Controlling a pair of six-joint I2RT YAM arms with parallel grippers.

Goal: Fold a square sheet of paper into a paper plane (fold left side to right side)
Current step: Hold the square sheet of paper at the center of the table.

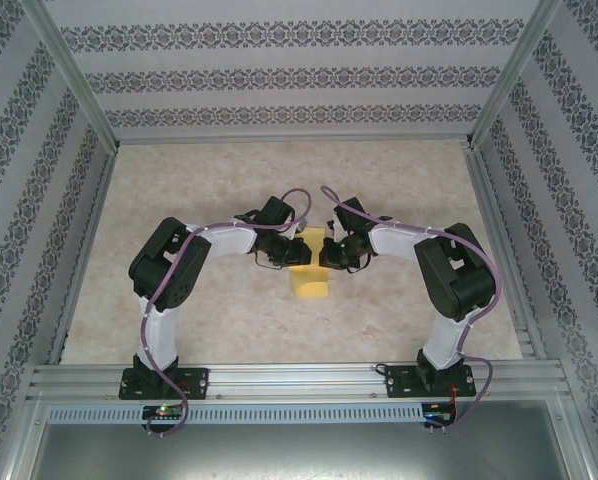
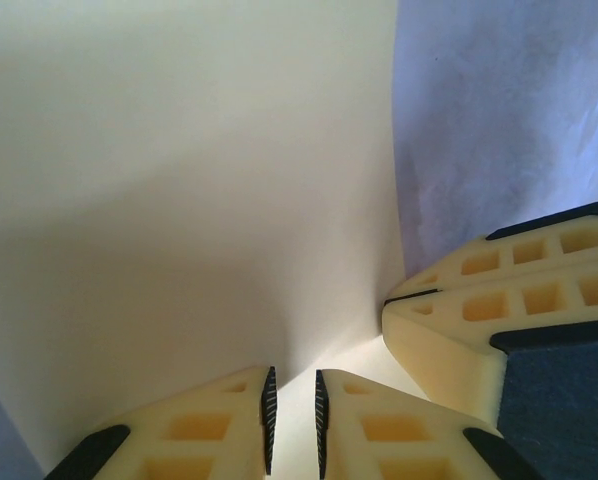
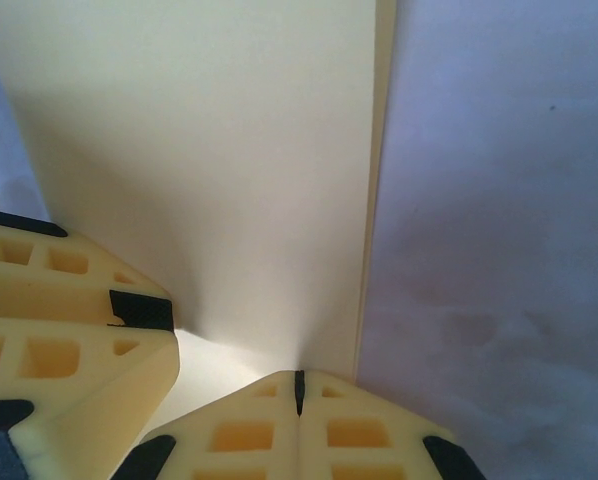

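Both arms had black joint housings, white link tubes and lilac cables looping along them. Each claw's fingers (image 2: 419, 420) were pale yellow moulded plastic with square pockets and black ribbed pads.

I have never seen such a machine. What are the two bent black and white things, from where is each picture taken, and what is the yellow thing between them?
They are two robot arms bolted at the near edge of a table. The top picture looks down from above and behind them. The other two pictures come from a camera on each wrist, so each shows its own cream-coloured fingers. The yellow thing is the square sheet of paper, already folded narrower, lying on the table. The left gripper stands slightly apart with the paper's edge between its fingers. The right gripper is shut, its tips at the paper's edge; whether it pinches the paper is hard to tell.
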